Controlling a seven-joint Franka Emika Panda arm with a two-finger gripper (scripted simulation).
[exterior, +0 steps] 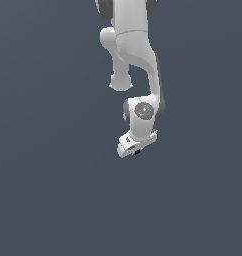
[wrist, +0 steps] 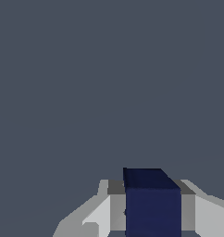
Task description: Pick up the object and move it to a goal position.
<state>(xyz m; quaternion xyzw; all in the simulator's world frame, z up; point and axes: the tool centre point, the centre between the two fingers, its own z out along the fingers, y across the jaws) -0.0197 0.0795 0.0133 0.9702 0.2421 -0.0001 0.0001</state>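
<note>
Uniform slate-grey backdrop (exterior: 48,190) filling both views, plain and matte, without visible seam, wall edge, furniture or window, evenly and softly lit, with only faint diagonal tonal banding across the same backdrop in the wrist view.

Item count: one robot arm (exterior: 135,55), one gripper (exterior: 136,149), one dark navy-blue cube (wrist: 152,203), and one grey surface (exterior: 48,165).
</note>
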